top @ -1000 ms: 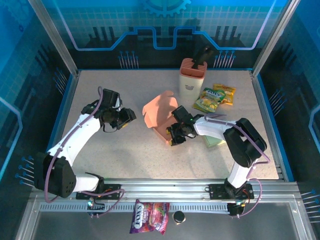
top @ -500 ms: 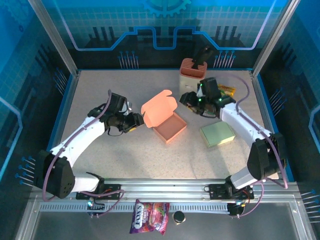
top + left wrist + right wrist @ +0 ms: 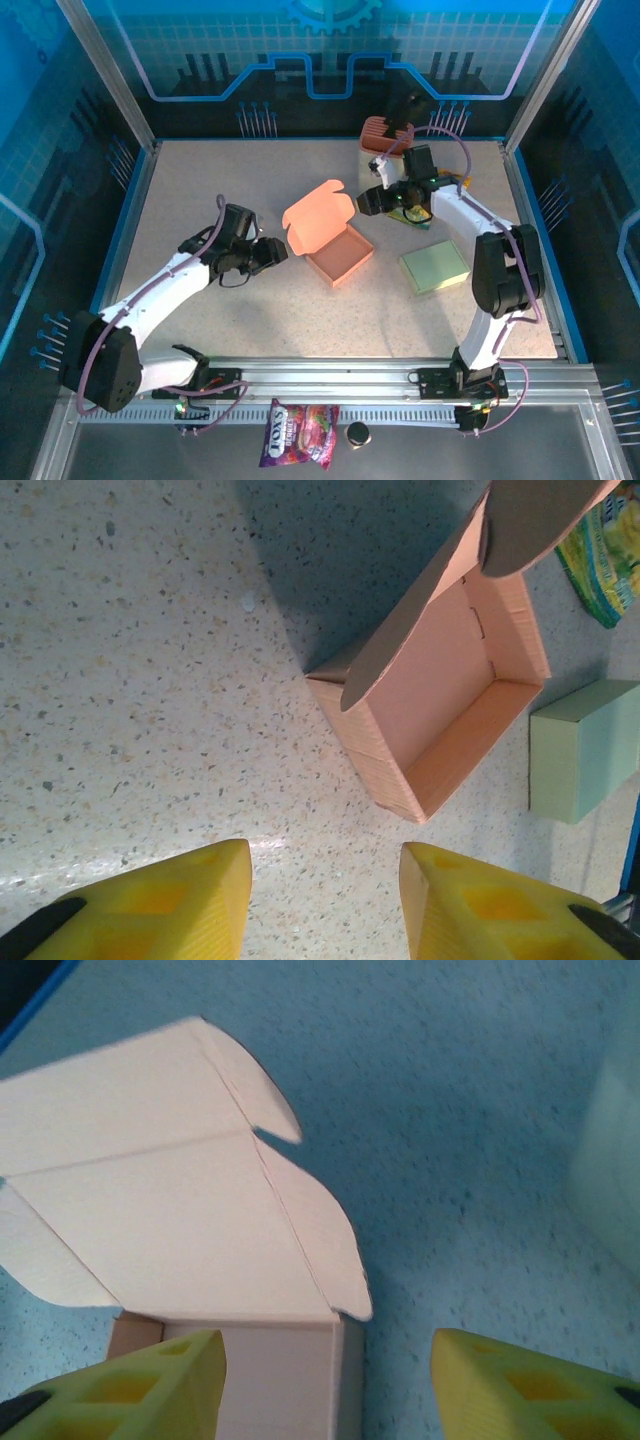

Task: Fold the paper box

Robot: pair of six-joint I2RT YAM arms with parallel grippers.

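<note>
Salmon-pink paper box [image 3: 345, 258] sits mid-counter [image 3: 200, 180]. Tray is flat, and the lid [image 3: 318, 215] w/ rounded side flaps stands up off the tray's far-left edge, so it's not closed yet. L hand [image 3: 268, 252] is just beside the box on its left, fingers [image 3: 190, 905] spread, nothing but bare counter between them. R hand [image 3: 372, 200] is near the lid's far-right side, also spread & empty. In the R wrist view the box corner lies under the gap, no contact I can make out. Green block [image 3: 435, 268] lies right of the tray, apart from it.

Risks, my read:
- Box is light & unpinned, so a one-sided push on the lid prob. slides or spins it instead of folding.
- Flaps could catch outside the tray walls & crumple if the lid drops before they're tucked.
- R arm sweep may knock the green block or snack packet [image 3: 605, 550].
</note>
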